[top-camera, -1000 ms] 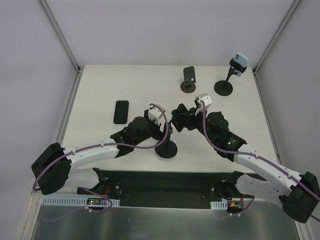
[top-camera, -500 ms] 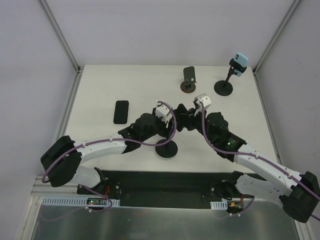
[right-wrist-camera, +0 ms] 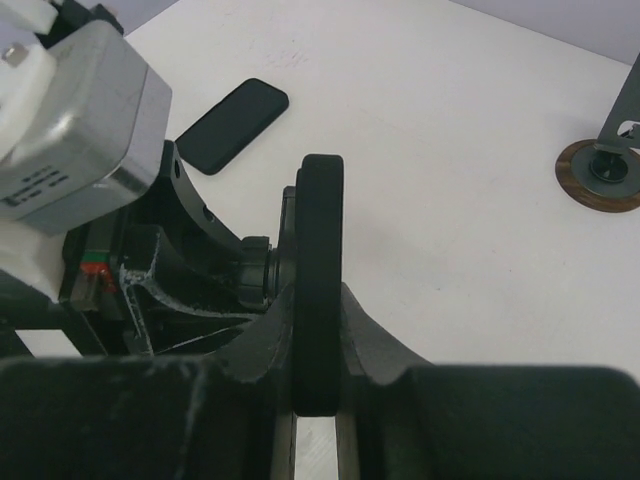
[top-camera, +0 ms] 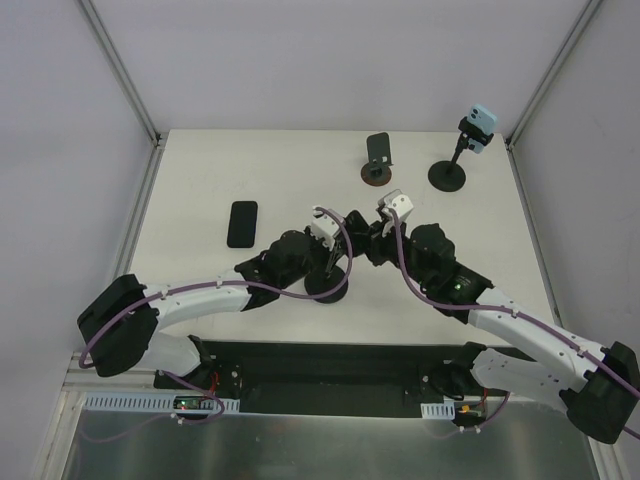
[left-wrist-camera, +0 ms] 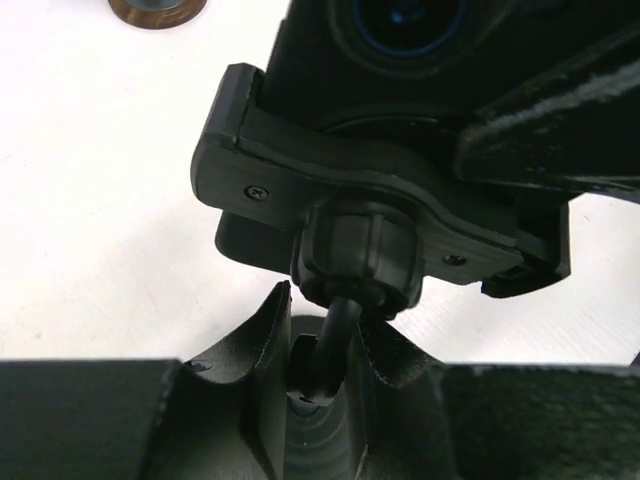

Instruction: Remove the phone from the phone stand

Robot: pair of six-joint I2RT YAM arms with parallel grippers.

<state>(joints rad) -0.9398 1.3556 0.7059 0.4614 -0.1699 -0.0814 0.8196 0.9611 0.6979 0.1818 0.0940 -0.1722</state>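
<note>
Target stand [top-camera: 328,288] sits mid-bench [top-camera: 200,180] close to the near edge, with both arms meeting over it. The phone [right-wrist-camera: 320,270] is in its clamp [left-wrist-camera: 340,175], edge-on in the right wrist view. Left gripper [left-wrist-camera: 322,335]: jaws nearly closed, pinching the stem [left-wrist-camera: 335,322] just under the ball joint. Right gripper [right-wrist-camera: 318,335]: jaws narrowed onto the phone's two faces, and it looks like contact on both sides. Step in hand, I'd say, is pulling the phone out of the clamp. Brace the stem with the left so the base doesn't tip or slide. Draw the phone with the right straight along the clamp's open direction, no twisting, since the ball joint will likely swivel if you lever it. Go slow until the clamp lets go; the slick faces may slip. Ignore the spare phone [top-camera: 241,223] lying flat toward the left edge, the small stand [top-camera: 378,158] at the far edge and the tall stand [top-camera: 455,160] by the far right corner.
</note>
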